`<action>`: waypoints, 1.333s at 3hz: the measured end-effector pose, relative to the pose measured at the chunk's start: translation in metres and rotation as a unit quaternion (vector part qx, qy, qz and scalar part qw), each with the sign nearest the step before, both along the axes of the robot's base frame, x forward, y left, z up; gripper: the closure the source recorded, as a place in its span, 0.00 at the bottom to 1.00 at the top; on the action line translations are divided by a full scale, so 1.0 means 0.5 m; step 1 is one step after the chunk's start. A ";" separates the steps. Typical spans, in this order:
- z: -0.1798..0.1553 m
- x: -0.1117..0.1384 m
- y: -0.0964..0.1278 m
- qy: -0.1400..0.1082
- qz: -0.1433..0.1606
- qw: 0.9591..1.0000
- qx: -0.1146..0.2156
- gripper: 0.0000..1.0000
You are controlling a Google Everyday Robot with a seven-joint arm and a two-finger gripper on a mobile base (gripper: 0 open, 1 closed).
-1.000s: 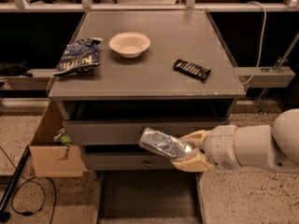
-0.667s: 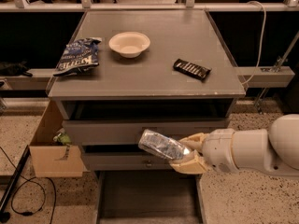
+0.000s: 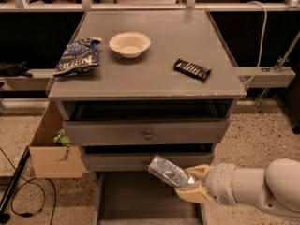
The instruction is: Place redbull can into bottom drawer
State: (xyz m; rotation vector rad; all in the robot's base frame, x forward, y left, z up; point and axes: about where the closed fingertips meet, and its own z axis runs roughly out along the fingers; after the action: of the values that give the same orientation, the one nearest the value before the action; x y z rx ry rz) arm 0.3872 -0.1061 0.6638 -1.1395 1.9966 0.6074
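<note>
**Operator:** Report the position of the gripper relative to the bottom drawer.

**Technician:** The bottom drawer [image 3: 136,201] is pulled out, with its dark floor exposed. The gripper [image 3: 188,187] is at the drawer's right side, near its back edge. The white arm [image 3: 262,189] enters from the right of the drawer.

**Operator:** State of the fingers?

**Technician:** The tan fingers [image 3: 200,172] are pinching the redbull can [image 3: 168,170] at its lower right end.

**Operator:** Location and attitude of the can?

**Technician:** It is tilted, with the free end pointing up and to the left. It is over the back edge of the bottom drawer, right of the drawer's centre line. It is in front of the drawer front directly above. It is not resting on the drawer floor.

**Operator:** Other items, referenced to the bottom drawer?

**Technician:** The worktop [image 3: 154,81] is at the top of the cabinet, above the bottom drawer. It carries three items:
- a blue chip bag [image 3: 77,56] above the drawer's left side
- a cream bowl [image 3: 130,43] above its middle
- a dark candy bar [image 3: 192,69] above its right side

A cardboard box [image 3: 49,153] stands on the floor just left of the drawer.
</note>
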 end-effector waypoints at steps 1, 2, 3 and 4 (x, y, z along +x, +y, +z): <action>-0.070 -0.005 -0.044 0.012 -0.012 1.000 -0.015 1.00; -0.070 -0.005 -0.044 0.012 -0.012 1.000 -0.015 1.00; -0.089 0.009 -0.042 0.010 -0.003 1.000 -0.029 1.00; -0.154 0.055 -0.065 0.001 0.018 0.998 -0.060 1.00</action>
State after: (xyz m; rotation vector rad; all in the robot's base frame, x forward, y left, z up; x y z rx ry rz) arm 0.4149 -0.1387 0.5870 -1.2491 2.0407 0.5133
